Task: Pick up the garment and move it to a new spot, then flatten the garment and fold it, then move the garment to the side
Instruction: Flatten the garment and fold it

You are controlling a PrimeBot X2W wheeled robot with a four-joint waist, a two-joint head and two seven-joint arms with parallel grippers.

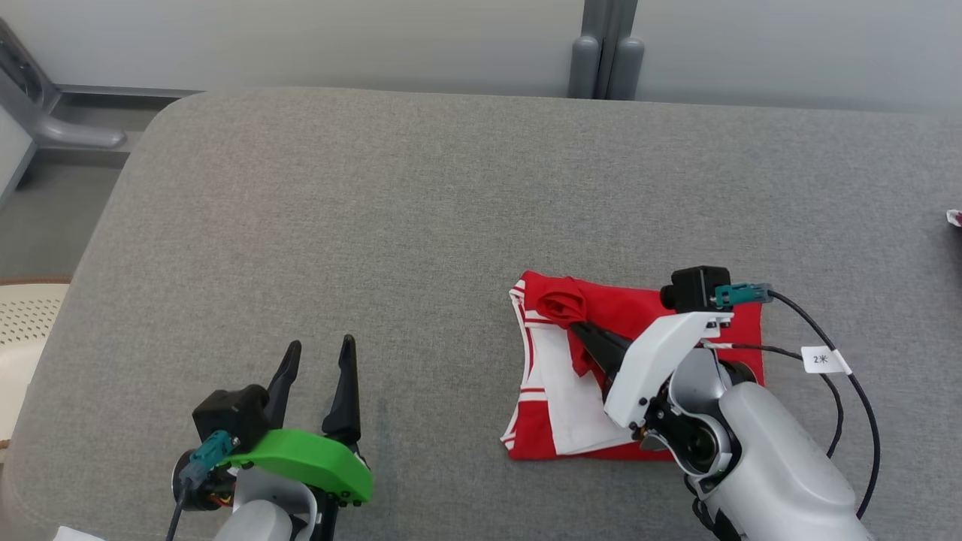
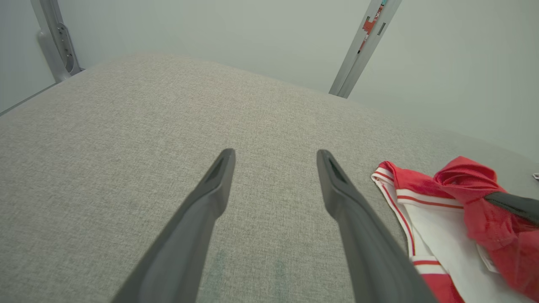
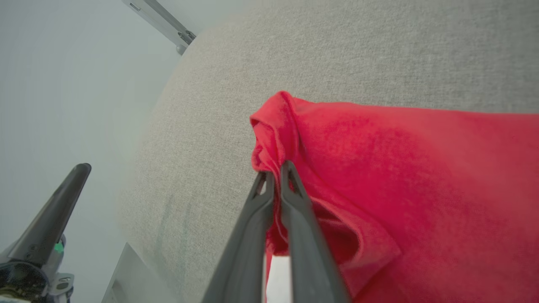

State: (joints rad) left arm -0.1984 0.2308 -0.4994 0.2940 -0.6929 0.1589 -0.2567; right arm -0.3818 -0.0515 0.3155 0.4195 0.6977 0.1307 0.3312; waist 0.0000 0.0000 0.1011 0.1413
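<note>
Folding seems underway: right claw clamped on a bunched red edge of the garment, lying by the counter's near edge; left claw gapes empty. Next, carry that edge across.

We are looking at a garment showing bright red, with a white panel and thin red-and-white stripes running along its edges. The table is showing a plain grey weave with a faint greenish smear. Our left gripper is wearing dark grey fingers under a bright green cover. Our right gripper is wearing the same dark fingers under a white cover. Teal plugs are showing on the black cameras. A black cable is carrying a white tag with black print. A cream basket is showing a dotted hole pattern. The wall is looking pale grey.
</note>
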